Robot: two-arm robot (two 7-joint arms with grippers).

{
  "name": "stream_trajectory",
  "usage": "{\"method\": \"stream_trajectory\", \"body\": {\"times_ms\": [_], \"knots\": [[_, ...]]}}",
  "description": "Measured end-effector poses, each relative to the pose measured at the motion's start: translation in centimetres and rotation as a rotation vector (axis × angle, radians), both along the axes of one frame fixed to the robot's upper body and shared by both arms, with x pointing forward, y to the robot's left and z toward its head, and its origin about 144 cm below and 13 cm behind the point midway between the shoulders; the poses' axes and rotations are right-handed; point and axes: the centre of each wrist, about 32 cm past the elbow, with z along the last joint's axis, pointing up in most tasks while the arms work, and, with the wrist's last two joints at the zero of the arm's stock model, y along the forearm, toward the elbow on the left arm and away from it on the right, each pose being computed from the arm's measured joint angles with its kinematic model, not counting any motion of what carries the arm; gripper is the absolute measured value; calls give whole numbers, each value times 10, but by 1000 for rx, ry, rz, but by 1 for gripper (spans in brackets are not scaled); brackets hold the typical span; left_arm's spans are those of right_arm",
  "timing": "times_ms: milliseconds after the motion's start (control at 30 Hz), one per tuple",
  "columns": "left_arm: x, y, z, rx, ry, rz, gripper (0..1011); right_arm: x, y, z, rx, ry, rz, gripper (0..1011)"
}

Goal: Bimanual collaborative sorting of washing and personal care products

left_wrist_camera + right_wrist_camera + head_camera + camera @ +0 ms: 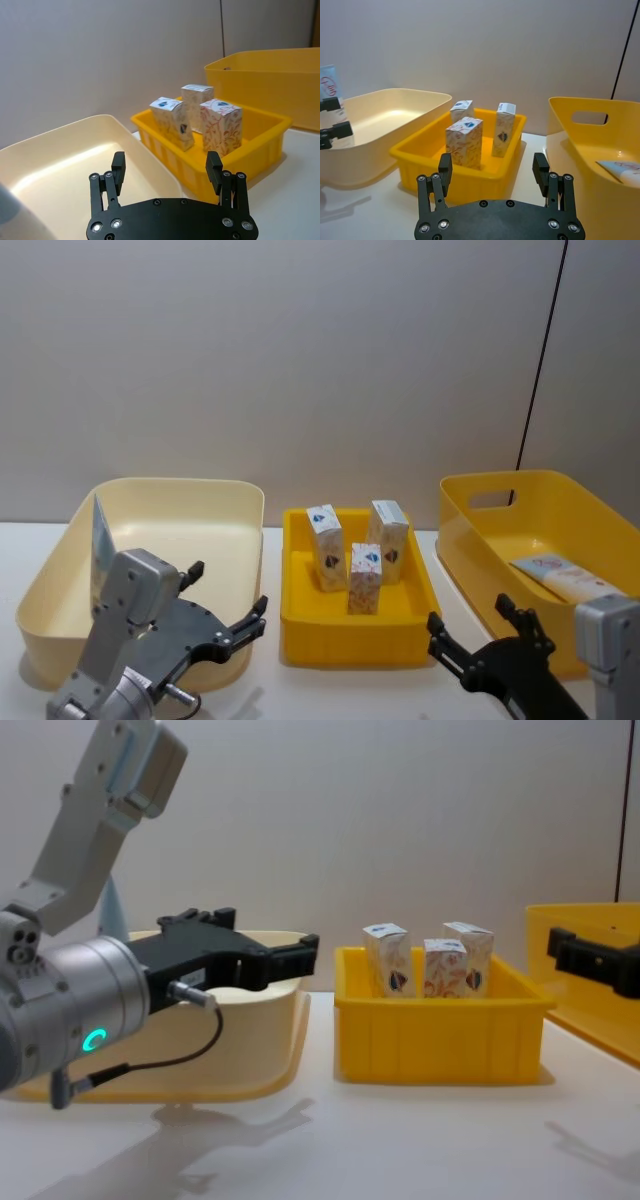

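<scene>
Inside yellow tray (355, 638), 3 upright orange-patterned cartons (365, 578).

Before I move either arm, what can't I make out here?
Upright tube in cream bin: lower part hidden by left arm, head view.
Lying tube in right yellow bin: far end cut off by picture edge, right wrist view.
Cartons: small print too small, all views.

Left to right:
One standing tube (101, 540) in left bin (240, 502), by its left wall; three cartons (365, 578) in middle tray (350, 640); one lying tube (560, 578) in right bin (455, 530).
</scene>
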Motion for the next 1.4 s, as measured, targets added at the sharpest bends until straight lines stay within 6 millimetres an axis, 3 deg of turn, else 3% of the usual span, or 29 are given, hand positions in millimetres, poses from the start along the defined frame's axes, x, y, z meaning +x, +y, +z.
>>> {"method": "stream_trajectory", "body": {"times_ms": [467, 600, 733, 1400], "knots": [[-18, 2, -4, 49, -43, 100, 1002, -18, 8, -8, 20, 15, 51, 1001], [-18, 2, -4, 50, -44, 103, 1002, -38, 16, -16, 41, 37, 94, 1001], [-18, 2, -5, 51, -44, 103, 1002, -45, 19, -17, 50, 40, 108, 1001], [-18, 2, -5, 51, -44, 103, 1002, -61, 25, -19, 70, 49, 139, 1001]]}}
